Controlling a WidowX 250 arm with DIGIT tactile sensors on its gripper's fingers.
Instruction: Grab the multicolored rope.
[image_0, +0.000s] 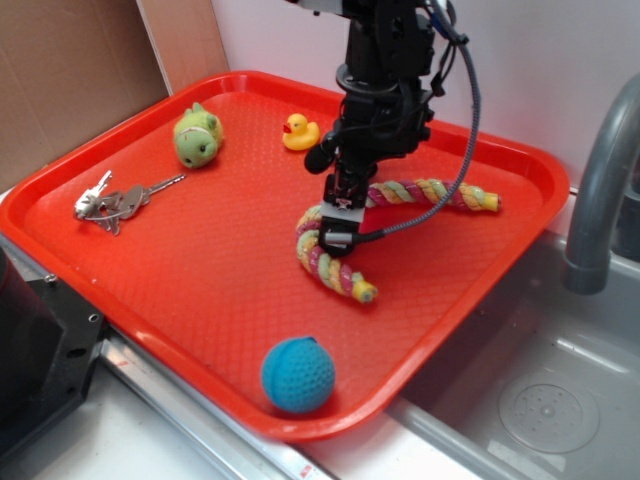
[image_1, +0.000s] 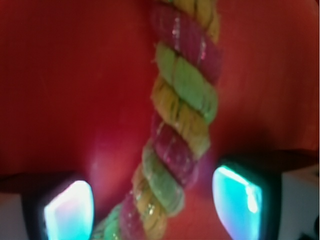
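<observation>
Your tool (image_1: 152, 205) is hanging low over the bend of the multicolored rope (image_0: 335, 262) on the red tray (image_0: 200, 260), fingers (image_1: 67, 210) apart, the rope's length running between them, not yet clamped

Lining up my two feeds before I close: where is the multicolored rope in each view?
Exterior: the multicolored rope lies bent on the tray's right-centre, under the gripper.
Wrist: the rope runs top to bottom through the middle, between the gripper's glowing fingertips.
Shared landmark: the red tray surface.
</observation>
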